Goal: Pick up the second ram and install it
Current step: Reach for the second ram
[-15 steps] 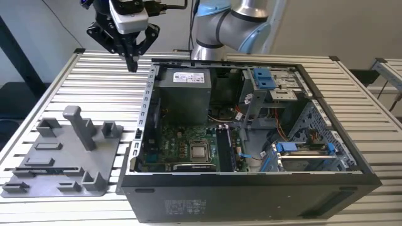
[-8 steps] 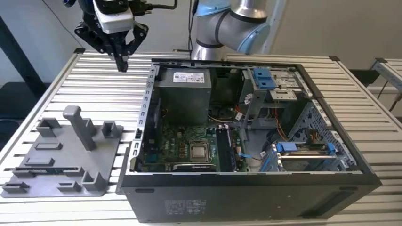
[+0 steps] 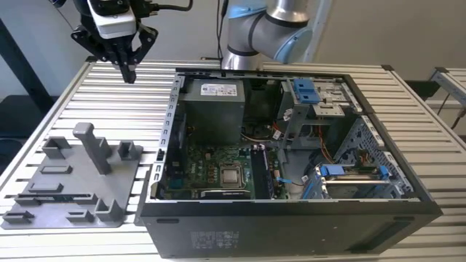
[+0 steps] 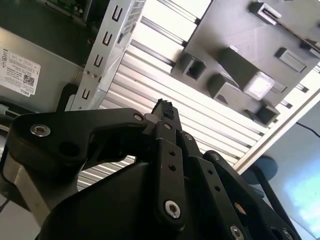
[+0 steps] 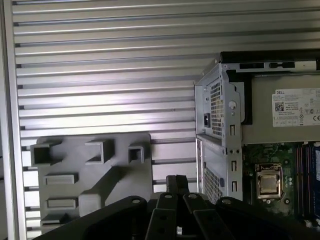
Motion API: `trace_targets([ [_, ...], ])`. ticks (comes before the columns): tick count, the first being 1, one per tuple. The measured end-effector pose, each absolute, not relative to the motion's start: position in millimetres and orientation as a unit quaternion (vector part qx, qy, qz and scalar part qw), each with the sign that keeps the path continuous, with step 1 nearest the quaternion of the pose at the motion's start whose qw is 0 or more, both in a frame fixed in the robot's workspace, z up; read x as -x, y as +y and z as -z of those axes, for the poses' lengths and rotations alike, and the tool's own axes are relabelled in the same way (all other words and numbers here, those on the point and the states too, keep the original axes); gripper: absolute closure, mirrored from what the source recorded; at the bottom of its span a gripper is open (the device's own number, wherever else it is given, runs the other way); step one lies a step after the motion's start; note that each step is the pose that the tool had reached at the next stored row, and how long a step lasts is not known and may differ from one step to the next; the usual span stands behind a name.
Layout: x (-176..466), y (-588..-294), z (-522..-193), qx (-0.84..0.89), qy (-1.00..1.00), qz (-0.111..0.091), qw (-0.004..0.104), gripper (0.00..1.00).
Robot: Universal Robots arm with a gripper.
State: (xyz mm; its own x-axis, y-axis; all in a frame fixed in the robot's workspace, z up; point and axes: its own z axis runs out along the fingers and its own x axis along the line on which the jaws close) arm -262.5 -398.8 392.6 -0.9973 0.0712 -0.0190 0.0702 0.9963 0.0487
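My gripper (image 3: 129, 72) hangs high over the slatted table, behind the grey fixture plate (image 3: 73, 185) and to the exterior view's left of the open computer case (image 3: 291, 218). Its black fingers are shut together with nothing between them, as both wrist views also show (image 4: 165, 107) (image 5: 176, 182). A thin dark strip that looks like the second ram (image 3: 54, 196) lies in a slot near the plate's front edge, far below the gripper. The motherboard (image 3: 218, 164) with its black memory slots (image 3: 260, 172) lies inside the case.
The fixture plate carries a tall upright post (image 3: 91, 144) and several low blocks. The case's metal wall (image 3: 171, 120) rises between plate and motherboard. The power supply (image 3: 211, 109), blue-latched drive cages (image 3: 309, 93) and cables crowd the case. The arm's base (image 3: 269, 27) stands behind.
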Motion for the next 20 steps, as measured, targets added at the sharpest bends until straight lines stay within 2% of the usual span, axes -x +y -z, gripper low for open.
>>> trace_targets([
  [20,326.3,-398.8,-391.9,-0.035,0.999,-0.024,0.01,0.89],
])
